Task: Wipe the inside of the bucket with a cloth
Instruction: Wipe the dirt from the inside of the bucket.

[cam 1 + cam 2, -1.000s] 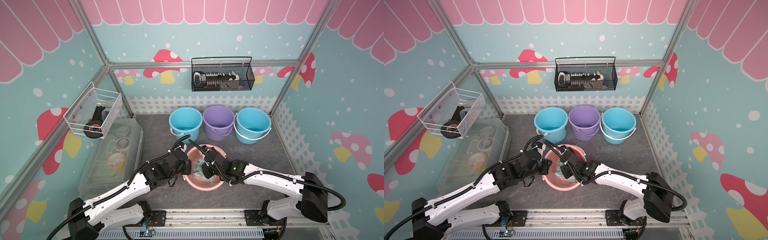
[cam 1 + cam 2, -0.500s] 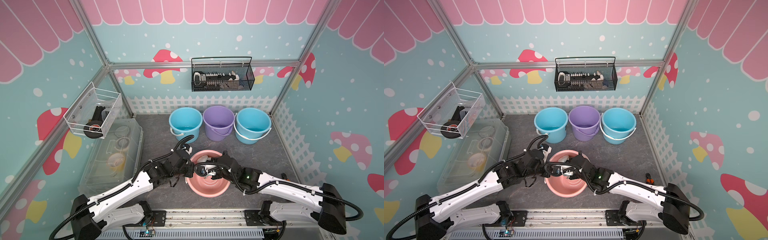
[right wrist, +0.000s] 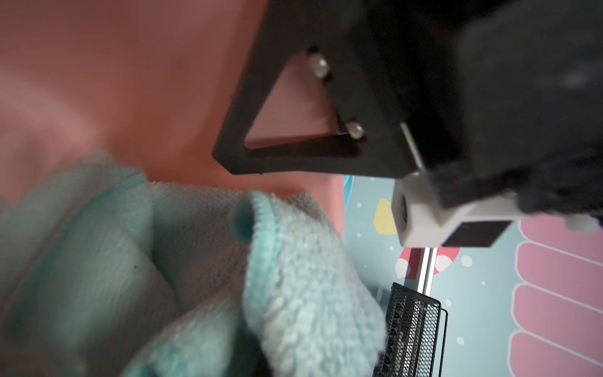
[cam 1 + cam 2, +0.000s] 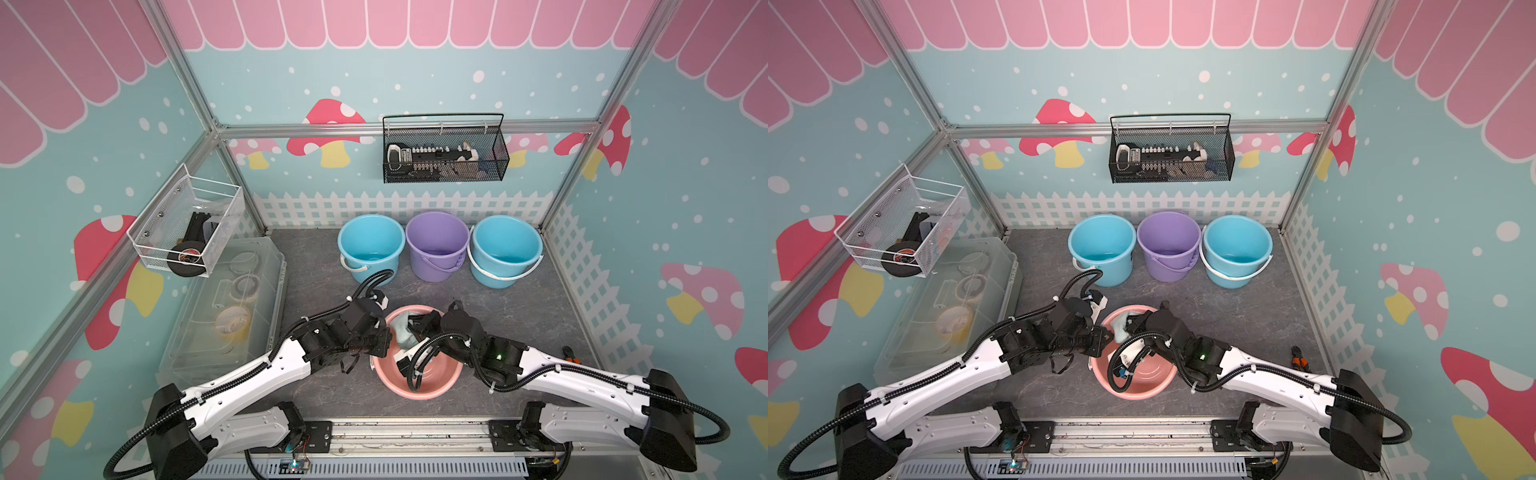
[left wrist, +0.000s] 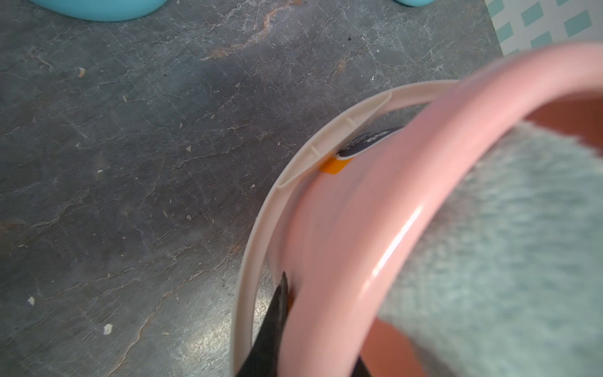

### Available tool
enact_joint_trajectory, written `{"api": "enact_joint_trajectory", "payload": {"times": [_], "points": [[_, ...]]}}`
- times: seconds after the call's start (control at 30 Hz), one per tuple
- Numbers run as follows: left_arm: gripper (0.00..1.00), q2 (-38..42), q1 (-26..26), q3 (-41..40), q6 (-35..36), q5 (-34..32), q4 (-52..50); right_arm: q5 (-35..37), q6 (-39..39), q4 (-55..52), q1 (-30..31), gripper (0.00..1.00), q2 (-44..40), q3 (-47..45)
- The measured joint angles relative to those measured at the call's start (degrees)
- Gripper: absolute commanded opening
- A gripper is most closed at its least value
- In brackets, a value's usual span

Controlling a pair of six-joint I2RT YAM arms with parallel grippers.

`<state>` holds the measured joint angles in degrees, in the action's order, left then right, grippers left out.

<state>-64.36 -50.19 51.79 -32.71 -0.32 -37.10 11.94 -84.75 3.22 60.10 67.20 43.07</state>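
Note:
The pink bucket (image 4: pixel 432 380) (image 4: pixel 1142 382) stands tilted at the front middle of the grey floor. My left gripper (image 4: pixel 380 340) (image 4: pixel 1100 343) is shut on its left rim (image 5: pixel 359 228), one finger (image 5: pixel 274 326) outside the wall beside the white handle (image 5: pixel 257 244). My right gripper (image 4: pixel 415 326) (image 4: pixel 1133 322) reaches into the bucket from the right, shut on the pale aqua cloth (image 4: pixel 401 330) (image 4: pixel 1121 324). The cloth (image 3: pixel 293 277) (image 5: pixel 505 244) is bunched against the inner wall (image 3: pixel 130 81) near the far left rim and hides the right fingertips.
Two blue buckets (image 4: pixel 371 247) (image 4: pixel 506 249) and a purple bucket (image 4: pixel 437 249) line the back fence. A clear lidded box (image 4: pixel 232 307) lies at the left. Wire baskets (image 4: pixel 444 156) (image 4: pixel 187 228) hang on the walls. A small black and orange tool (image 4: pixel 569 354) lies at the right.
The right gripper has risen and turned and carried the cloth from the bucket's middle up towards its far left rim. The bucket has shifted slightly. The left gripper stays on the rim.

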Motion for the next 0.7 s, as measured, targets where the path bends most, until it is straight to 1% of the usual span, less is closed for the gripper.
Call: {"api": "enact_joint_trajectory", "payload": {"times": [0.13, 0.33, 0.4, 0.53, 0.7], "points": [[0.00, 0.0, 0.2, 0.0, 0.2, 0.0, -0.4, 0.3, -2.0, 1.0, -0.1, 0.00, 5.4, -0.7], [0.00, 0.0, 0.2, 0.0, 0.6, 0.4, -0.5, 0.4, -2.7, 1.1, -1.3, 0.00, 13.2, -1.0], [0.00, 0.0, 0.1, 0.2, 0.6, 0.6, -0.4, 0.0, -2.6, 0.5, -1.6, 0.00, 14.5, -0.6], [0.00, 0.0, 0.2, 0.3, 0.6, 0.5, -0.6, -2.2, -1.2, -4.6, -2.1, 0.00, 16.2, 1.9], [0.00, 0.0, -0.1, 0.3, 0.6, 1.0, -0.8, -2.7, 0.1, -11.3, -2.1, 0.00, 15.3, 3.3]]}}
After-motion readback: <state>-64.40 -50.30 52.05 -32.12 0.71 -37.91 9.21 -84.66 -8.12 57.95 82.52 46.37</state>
